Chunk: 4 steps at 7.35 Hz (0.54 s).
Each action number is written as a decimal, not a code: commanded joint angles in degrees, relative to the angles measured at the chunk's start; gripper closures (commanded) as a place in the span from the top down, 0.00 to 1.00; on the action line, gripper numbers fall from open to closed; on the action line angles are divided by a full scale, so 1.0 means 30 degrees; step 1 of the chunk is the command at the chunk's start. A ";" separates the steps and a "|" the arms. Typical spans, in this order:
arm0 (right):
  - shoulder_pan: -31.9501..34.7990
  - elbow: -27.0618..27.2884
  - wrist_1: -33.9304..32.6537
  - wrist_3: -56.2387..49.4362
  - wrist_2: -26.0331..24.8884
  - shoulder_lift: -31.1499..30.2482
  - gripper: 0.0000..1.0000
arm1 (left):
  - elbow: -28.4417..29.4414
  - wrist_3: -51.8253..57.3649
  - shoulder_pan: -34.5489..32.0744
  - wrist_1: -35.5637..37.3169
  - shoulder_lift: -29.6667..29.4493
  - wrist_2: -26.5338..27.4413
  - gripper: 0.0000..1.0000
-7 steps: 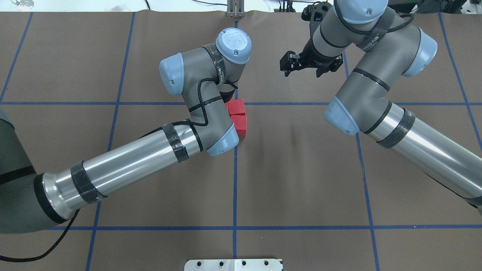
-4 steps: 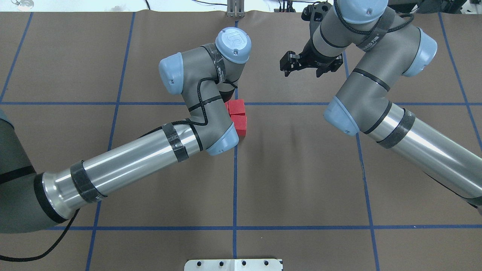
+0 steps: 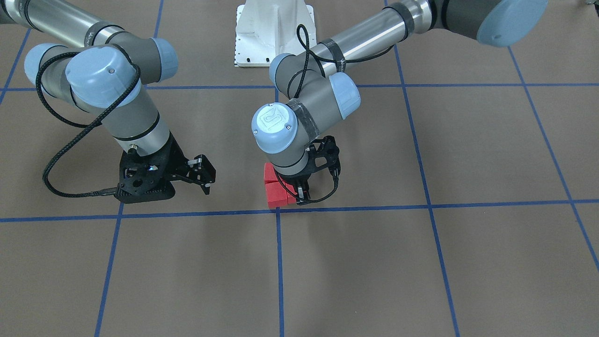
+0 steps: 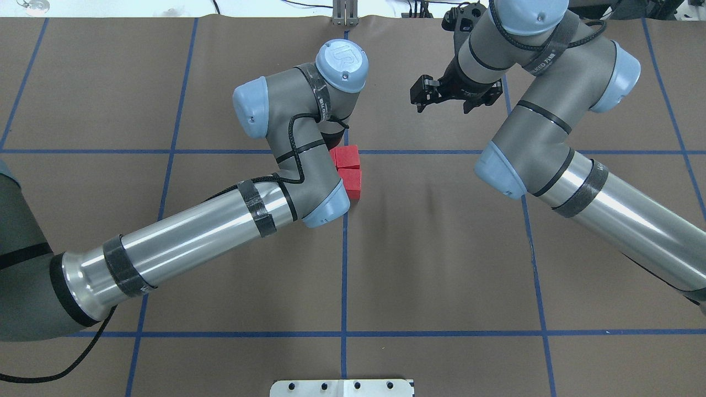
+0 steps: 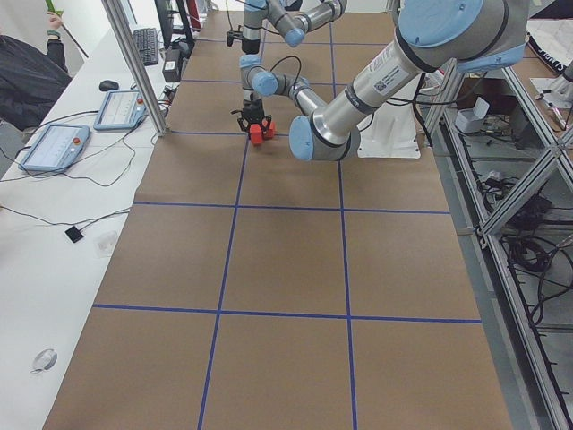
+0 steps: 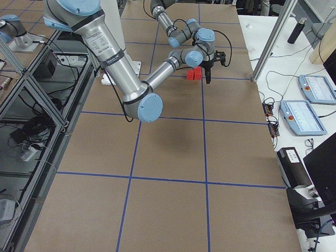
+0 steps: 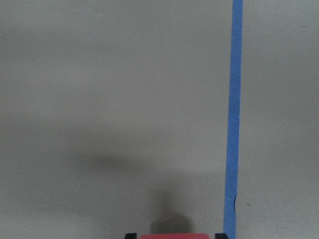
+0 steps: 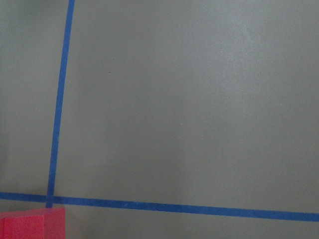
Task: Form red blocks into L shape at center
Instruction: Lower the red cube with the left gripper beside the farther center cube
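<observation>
Here, three small matte red blocks (image 3: pixel 275 195) sit touching in an L, just on the robot's side of the center (image 3: pixel 277 210), where thin blue tape lines (image 4: pixel 441 151) cross on the brown gridded bench (image 4: pixel 441 248). The left hand (image 3: pixel 295 193) grasps the third red block (image 7: pixel 173 235); its grey wrist (image 4: pixel 309 138) hides most of that cube from overhead. The right hand (image 4: pixel 417 99) hangs released and empty, well apart. A white mount plate (image 4: pixel 342 387) lies at the bench edge.

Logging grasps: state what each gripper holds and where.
Left gripper clamps one small matte red cube by opposite side faces; right gripper holds nothing.
</observation>
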 commanded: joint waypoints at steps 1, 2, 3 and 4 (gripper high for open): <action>0.0000 0.0000 0.0000 0.0000 -0.0003 0.0000 0.99 | 0.0026 0.0000 -0.0001 0.0022 0.0013 0.0002 0.15; 0.0000 0.0000 0.0000 0.0000 -0.0003 0.0000 0.99 | 0.0026 0.0000 -0.0001 -0.0006 -0.0016 0.0002 0.29; 0.0000 0.0000 0.0000 0.0000 0.0026 -0.0029 0.99 | -0.0003 0.0000 -0.0001 -0.0007 -0.0017 0.0002 0.37; 0.0000 0.0000 0.0000 -0.0029 -0.0003 -0.0029 0.99 | -0.0003 -0.0029 -0.0001 0.0022 -0.0017 0.0002 0.40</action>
